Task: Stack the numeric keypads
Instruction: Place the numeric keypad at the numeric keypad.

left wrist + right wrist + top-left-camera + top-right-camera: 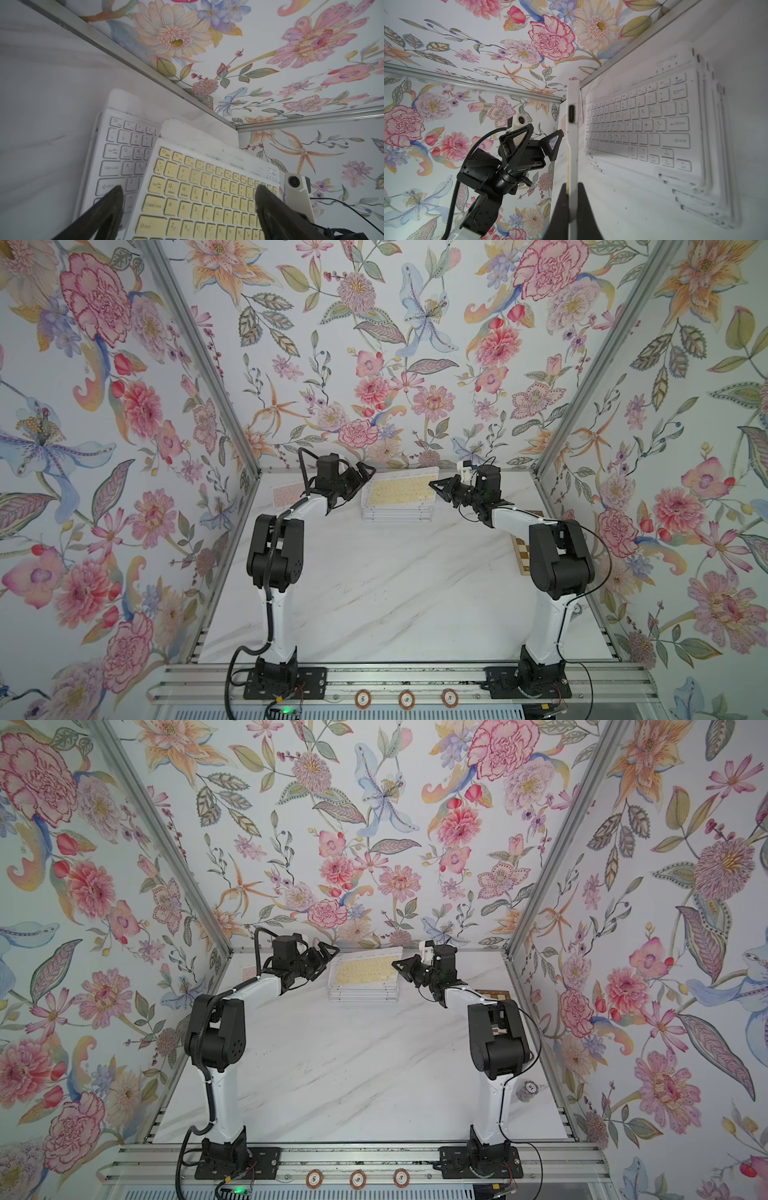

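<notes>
yellow keypad: keys up, hanging over the pile at the back, one short end pinched by the right gripper
right fingers: clamped tight on that keypad's thin edge, one finger on each face
left gripper: spread wide, gripping nothing
left fingers: one tip is over the yellow keys and the other is out over a white keypad. can't tell if either actually touches
stack: white-framed keypads piled up right under the yellow one, just below the right fingertips. from the right wrist there's a clear gap between them at the gripped end
top white keypad: pokes out from under the yellow one, next to the outer left fingertip
pink keypad: flat on the marble table, behind the left fingers, on the far side of that wrist from the stack
chessboard: well back from the right fingers, down by that arm's elbow, mostly hidden
</notes>
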{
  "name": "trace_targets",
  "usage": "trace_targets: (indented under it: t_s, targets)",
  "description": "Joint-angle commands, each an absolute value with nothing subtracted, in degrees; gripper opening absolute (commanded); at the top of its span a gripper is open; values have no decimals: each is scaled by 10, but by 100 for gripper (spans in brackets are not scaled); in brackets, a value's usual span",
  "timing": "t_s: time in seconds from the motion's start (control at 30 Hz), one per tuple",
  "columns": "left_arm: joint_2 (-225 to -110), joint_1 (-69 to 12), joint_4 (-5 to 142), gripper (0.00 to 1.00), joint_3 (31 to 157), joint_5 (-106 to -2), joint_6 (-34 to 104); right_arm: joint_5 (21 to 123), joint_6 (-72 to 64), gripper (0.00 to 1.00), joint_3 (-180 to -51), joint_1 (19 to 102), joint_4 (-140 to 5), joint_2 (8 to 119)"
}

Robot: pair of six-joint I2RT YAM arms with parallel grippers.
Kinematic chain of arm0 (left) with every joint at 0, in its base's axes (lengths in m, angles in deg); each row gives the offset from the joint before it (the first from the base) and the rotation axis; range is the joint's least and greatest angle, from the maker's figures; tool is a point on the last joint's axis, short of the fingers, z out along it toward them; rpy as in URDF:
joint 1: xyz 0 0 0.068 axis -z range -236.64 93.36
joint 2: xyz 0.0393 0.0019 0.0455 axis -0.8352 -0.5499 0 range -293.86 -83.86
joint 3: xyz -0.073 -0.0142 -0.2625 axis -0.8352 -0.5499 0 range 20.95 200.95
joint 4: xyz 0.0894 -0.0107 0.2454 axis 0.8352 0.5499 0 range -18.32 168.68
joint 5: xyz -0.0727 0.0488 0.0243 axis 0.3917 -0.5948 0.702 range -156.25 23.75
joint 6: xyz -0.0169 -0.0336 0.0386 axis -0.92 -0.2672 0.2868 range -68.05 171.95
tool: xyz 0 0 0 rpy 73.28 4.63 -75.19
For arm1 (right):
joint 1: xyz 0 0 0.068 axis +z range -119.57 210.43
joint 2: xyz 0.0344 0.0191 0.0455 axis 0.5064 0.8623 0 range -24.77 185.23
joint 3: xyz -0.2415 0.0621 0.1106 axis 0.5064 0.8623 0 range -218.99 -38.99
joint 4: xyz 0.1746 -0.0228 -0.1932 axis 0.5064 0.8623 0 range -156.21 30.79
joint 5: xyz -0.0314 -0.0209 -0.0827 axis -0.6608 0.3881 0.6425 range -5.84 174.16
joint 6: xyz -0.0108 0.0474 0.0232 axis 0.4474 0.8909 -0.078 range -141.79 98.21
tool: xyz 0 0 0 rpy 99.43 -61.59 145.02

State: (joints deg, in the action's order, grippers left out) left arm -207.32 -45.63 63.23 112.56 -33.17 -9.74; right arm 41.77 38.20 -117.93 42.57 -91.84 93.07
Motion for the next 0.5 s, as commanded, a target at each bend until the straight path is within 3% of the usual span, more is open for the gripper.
trace_targets:
  t_s: [0.0, 0.47]
  targets:
    - [-2100, -460, 666, 99, 1159, -314, -75, 362, 399, 0, -1228, 422, -985, 954]
    - [-2160, -460, 680, 99, 1196, -318, -72, 313, 404, 3, -1327, 412, -976, 1068]
